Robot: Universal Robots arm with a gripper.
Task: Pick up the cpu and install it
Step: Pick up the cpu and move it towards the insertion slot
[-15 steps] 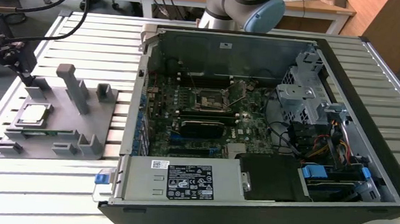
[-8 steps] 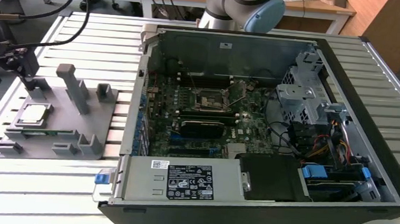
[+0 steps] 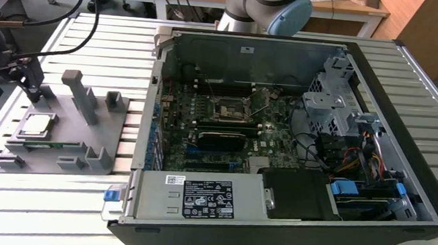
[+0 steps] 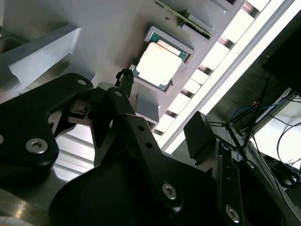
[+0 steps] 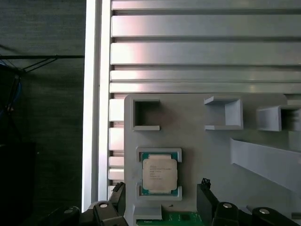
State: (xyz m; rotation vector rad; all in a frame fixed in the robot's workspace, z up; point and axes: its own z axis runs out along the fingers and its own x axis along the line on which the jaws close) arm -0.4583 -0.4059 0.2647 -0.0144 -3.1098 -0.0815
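The cpu [image 5: 160,172] is seated in a square pocket of a grey holder [image 5: 211,155], which is laid on the slatted metal surface [image 5: 197,52]. The gripper [image 5: 162,186] is poised close over it, spread wide, with nothing grasped. An opened computer case [image 3: 273,239] is seen at the exterior view's right.

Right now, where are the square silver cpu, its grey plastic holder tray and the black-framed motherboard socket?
square silver cpu [image 5: 160,175], first wrist view, centre of its metal top.
grey plastic holder tray [image 5: 197,141], first wrist view, bare flat surface.
black-framed motherboard socket [image 3: 229,108], exterior view, its middle.
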